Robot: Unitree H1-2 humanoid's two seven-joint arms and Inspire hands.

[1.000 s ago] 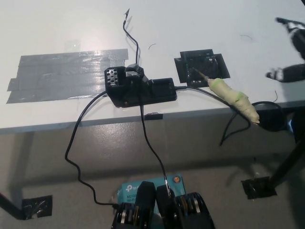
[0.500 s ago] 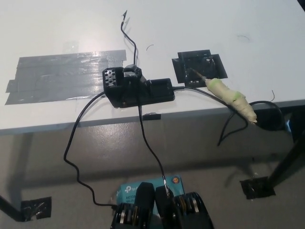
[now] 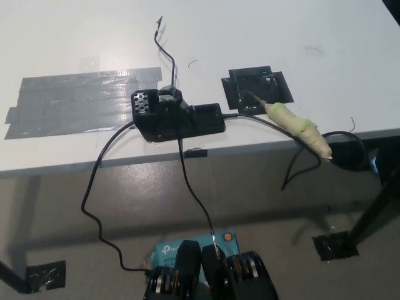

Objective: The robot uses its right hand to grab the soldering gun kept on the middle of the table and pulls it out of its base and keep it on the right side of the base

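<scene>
Soldering gun (image 3: 294,124) lying on the white table (image 3: 262,37), to the right of the black base (image 3: 178,117), near the table's near edge. Handle wrapped in pale green-and-cream tape, pointing right and near, its butt end overhanging the edge slightly. Metal tip pointing left and far, resting on a black tape patch (image 3: 256,89). Clearly out of the base, well apart from it, joined only by the black cord (image 3: 250,117) running from the base's right end past the handle and looping off the edge.

Base sitting at the middle of the table, close to the near edge, a perforated block at its left end. Broad strip of grey tape (image 3: 81,103) on the tabletop left of it. Another thin cable (image 3: 194,194) dropping from the base toward the floor.

Neither hand in view: no white left hand at the lower left, no black right arm on the right. No way to say whether either is wide or closed.

Judged from the layout, task essentially done: gun pulled free, set down right of the base, released. Nothing obvious left, unless the overhanging handle counts as a slip risk worth a nudge inward.
</scene>
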